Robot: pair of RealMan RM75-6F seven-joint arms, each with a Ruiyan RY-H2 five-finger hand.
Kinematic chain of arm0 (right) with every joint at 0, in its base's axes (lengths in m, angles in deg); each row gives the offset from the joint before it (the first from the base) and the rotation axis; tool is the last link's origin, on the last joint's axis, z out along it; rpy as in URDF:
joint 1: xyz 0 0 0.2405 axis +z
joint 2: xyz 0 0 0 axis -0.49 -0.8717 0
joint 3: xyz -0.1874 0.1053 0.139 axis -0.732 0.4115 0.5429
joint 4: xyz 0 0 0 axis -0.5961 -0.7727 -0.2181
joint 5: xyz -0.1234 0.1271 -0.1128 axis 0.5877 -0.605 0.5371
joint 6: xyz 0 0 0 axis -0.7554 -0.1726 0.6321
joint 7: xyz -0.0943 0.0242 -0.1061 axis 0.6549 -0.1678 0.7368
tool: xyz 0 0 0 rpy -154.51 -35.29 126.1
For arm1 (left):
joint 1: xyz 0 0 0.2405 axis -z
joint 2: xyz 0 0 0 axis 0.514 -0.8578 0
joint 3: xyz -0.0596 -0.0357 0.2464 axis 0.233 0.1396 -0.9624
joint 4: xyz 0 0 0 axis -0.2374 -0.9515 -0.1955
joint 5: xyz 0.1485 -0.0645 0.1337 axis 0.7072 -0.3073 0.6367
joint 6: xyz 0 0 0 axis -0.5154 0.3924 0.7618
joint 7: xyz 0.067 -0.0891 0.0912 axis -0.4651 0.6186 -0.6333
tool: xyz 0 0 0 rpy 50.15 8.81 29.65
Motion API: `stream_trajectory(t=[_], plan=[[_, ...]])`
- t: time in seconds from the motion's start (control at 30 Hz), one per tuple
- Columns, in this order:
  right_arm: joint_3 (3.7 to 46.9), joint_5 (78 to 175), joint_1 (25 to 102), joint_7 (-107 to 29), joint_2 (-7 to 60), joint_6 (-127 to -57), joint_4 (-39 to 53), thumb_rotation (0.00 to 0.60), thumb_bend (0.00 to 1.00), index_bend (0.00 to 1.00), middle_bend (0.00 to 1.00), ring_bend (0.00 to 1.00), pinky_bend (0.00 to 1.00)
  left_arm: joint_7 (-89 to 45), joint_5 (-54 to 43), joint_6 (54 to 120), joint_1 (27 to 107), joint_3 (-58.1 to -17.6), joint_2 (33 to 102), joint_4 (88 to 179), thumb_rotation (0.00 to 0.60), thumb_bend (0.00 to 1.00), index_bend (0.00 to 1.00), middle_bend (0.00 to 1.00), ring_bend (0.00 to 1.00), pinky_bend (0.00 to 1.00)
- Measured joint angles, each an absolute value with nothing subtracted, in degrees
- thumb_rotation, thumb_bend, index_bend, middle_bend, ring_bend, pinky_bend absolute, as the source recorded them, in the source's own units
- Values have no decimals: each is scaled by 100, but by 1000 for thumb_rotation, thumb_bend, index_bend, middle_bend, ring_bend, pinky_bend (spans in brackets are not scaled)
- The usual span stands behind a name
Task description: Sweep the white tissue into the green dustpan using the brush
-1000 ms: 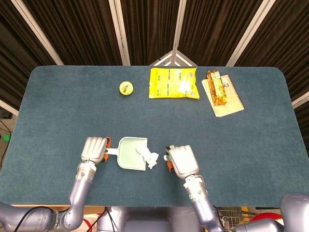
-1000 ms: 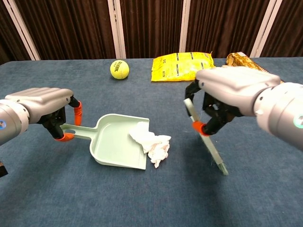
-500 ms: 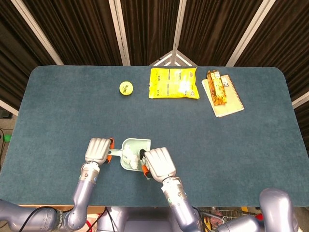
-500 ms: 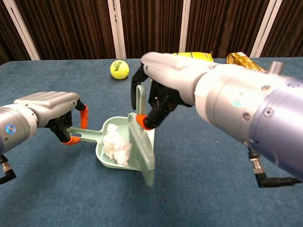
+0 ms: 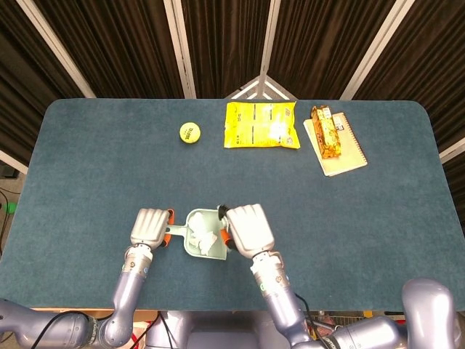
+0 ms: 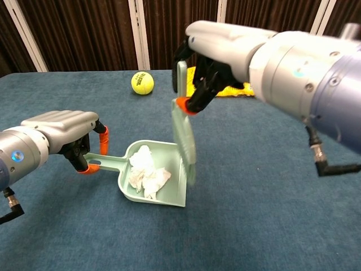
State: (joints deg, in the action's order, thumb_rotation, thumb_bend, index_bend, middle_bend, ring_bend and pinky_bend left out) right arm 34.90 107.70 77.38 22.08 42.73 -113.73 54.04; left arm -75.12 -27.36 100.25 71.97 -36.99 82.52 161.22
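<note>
On blue table (image 6: 271, 226), near front edge: right hand (image 6: 217, 48) gripping brush (image 6: 183, 127), raised, bristles hanging over the pan's open edge, being lifted away after the sweep. Left hand (image 6: 65, 132) closed on handle of green dustpan (image 6: 172, 195), bracing it flat against the sweep. White tissue (image 6: 146, 172) crumpled inside pan, wholly past the lip. Sweep judged essentially done. Far off, unused: yellow snack bag (image 5: 261, 125), tennis ball (image 6: 142, 82).

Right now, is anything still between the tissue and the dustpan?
Nothing visible: the white tissue lies inside the green dustpan. The right hand holds the brush raised over the pan's open edge.
</note>
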Motion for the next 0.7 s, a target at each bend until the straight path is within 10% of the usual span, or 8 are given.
stream_trajectory(t=[0.7], plan=[[2667, 10699, 7387, 1989, 3965, -11404, 5032, 600, 458, 752, 911, 935, 871, -7497, -2703, 10119, 7162, -3712, 8235, 16254, 600, 584, 677, 1000, 1000, 1000]])
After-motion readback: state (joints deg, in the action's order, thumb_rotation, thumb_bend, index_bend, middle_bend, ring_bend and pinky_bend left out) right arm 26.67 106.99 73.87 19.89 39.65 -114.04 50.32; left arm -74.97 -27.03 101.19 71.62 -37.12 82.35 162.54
